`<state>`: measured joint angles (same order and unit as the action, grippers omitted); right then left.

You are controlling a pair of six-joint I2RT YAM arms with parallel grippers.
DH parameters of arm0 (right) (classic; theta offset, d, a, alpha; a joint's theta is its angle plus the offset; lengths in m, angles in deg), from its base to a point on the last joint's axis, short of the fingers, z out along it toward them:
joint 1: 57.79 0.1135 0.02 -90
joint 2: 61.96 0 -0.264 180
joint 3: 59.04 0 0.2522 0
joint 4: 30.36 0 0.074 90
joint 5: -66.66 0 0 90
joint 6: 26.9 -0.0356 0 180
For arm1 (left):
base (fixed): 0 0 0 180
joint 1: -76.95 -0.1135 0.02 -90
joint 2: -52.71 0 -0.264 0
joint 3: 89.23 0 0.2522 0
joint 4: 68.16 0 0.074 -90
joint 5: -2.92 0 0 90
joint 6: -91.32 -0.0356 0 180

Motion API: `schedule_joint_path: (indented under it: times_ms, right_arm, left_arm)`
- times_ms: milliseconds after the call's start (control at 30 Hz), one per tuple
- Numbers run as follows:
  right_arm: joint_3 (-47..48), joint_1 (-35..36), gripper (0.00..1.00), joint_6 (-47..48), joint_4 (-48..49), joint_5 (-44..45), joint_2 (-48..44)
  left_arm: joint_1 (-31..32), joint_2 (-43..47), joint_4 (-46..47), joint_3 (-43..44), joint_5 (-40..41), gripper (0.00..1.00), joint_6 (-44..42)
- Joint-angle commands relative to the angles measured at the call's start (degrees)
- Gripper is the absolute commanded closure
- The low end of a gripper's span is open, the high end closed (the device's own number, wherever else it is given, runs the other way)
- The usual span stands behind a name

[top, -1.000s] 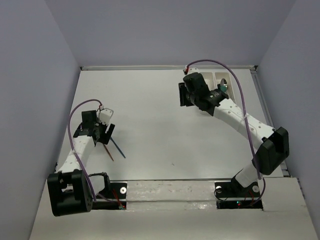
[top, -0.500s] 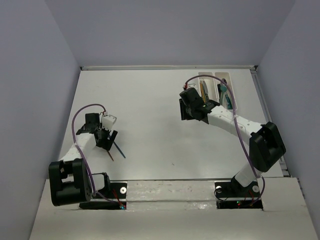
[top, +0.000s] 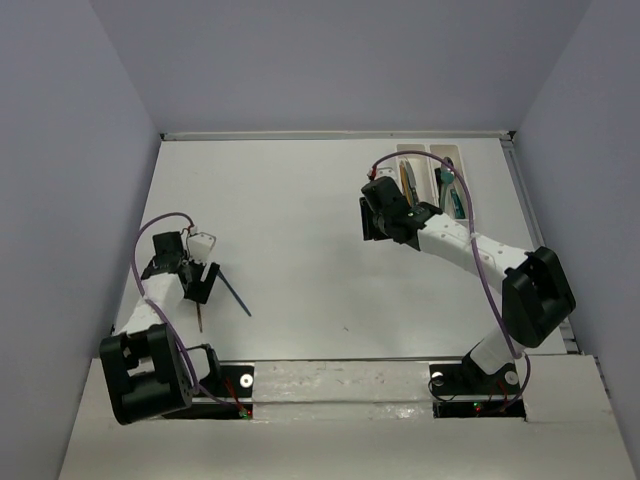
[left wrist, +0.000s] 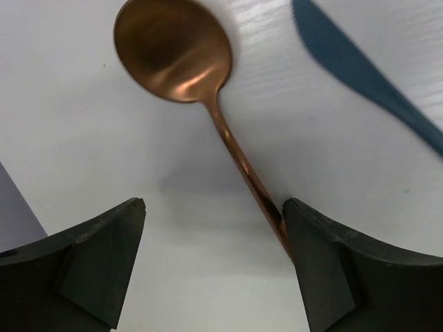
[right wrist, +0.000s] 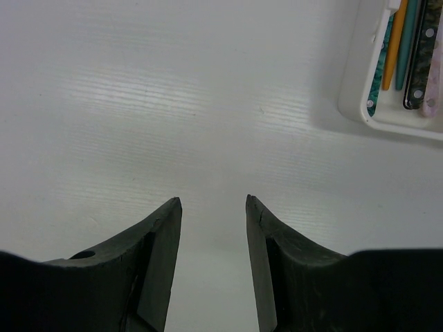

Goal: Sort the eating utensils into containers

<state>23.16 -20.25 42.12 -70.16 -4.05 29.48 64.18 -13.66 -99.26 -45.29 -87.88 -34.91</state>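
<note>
Left tool (left wrist: 214, 204) spread around copper spoon (left wrist: 173, 52), blue knife (left wrist: 360, 66) beside, right tool (right wrist: 214, 199) parted near trays (right wrist: 351, 97)

In the left wrist view the handle end of the copper spoon (left wrist: 181, 52) is covered by a finger (left wrist: 346, 270) of the left gripper (left wrist: 214, 207). The blue knife (left wrist: 360, 69) is blurred and cut off by the top and right edges. In the right wrist view the white tray (right wrist: 354, 104) is cropped at the corner; only the ends of its utensils (right wrist: 394, 41) are seen. From above, they are small but can be told apart.
</note>
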Motion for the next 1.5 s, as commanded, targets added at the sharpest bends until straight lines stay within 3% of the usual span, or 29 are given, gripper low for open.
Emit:
schedule_joint_path:
  times_ms: [0, 233, 333, 567, 767, 933, 1000, 1067, 1100, 1267, 1467]
  right_arm:
    - [0.19, 0.25, 0.52, 0.76, 2.75, 1.63, -1.88]
    - [1.86, 0.25, 0.52, 1.90, 2.14, -0.13, -1.17]
    - [2.92, 0.25, 0.52, 1.90, 1.26, -0.22, -1.00]
    - [4.86, 0.25, 0.52, 1.46, -1.29, 0.31, -0.74]
    - [4.94, 0.25, 0.52, 1.11, -2.43, 1.28, -0.82]
    - [4.94, 0.25, 0.52, 1.11, -3.05, 2.24, -0.91]
    - [4.94, 0.25, 0.52, 1.02, -3.31, 2.51, -1.00]
    - [4.86, 0.25, 0.52, 1.20, -3.40, 2.60, -1.17]
    - [4.77, 0.25, 0.52, 1.11, -3.40, 2.68, -1.44]
    - [3.80, 0.25, 0.52, 1.02, -3.58, 3.39, -2.75]
    - [2.92, 0.25, 0.52, 0.49, -3.23, 2.78, -4.86]
  left_arm:
    - [-4.44, 2.20, -5.42, -1.35, 1.15, 0.05, -5.16]
    - [-9.62, 5.46, -6.21, -3.45, -2.01, 0.01, -9.21]
    - [-12.61, 4.33, -5.51, -3.89, -4.02, 0.06, -12.10]
    - [-17.28, -2.71, -6.21, -0.56, -9.13, 0.38, -15.62]
    - [-17.37, -4.73, -6.65, 1.11, -12.03, 0.48, -18.08]
    - [-17.28, -6.22, -8.32, 1.90, -14.67, 0.63, -21.07]
    - [-17.37, -7.89, -8.94, 2.52, -15.55, 0.77, -21.25]
    - [-17.46, -9.04, -8.24, 3.13, -15.37, 0.97, -20.20]
    - [-17.63, -10.00, -8.15, 3.40, -15.37, 1.00, -19.85]
    - [-17.99, -10.71, -6.83, 4.10, -16.95, 1.00, -18.27]
    - [-18.87, -3.60, -2.52, 4.37, -20.29, 1.00, -14.14]
